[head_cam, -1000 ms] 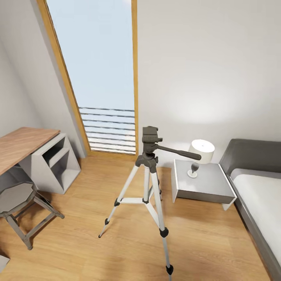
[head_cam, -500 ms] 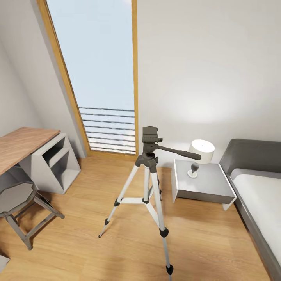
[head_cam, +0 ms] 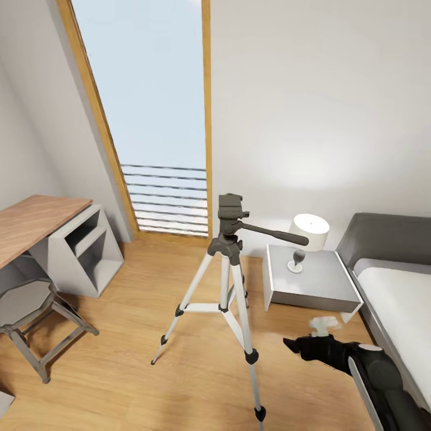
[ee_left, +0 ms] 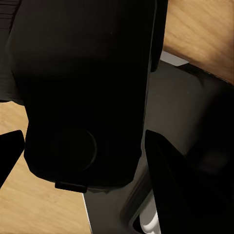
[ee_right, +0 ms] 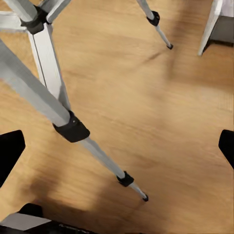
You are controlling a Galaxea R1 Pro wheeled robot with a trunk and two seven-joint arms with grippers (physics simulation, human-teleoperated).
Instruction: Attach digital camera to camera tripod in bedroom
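My right gripper (head_cam: 297,346) hangs spread and empty near the camera tripod (head_cam: 225,281), which stands on the wood floor (head_cam: 120,371) by the window (head_cam: 149,114). My left gripper (ee_left: 80,146) has its fingers parted around a black body; I can't tell whether they grip it.

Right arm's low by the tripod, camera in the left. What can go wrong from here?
1. The open right pincer sits low beside the camera tripod's near leg; a sideways swing may knock the stand over.
2. The digital camera fills the left pincer's gap with its mount side unseen, so it may seat crooked.
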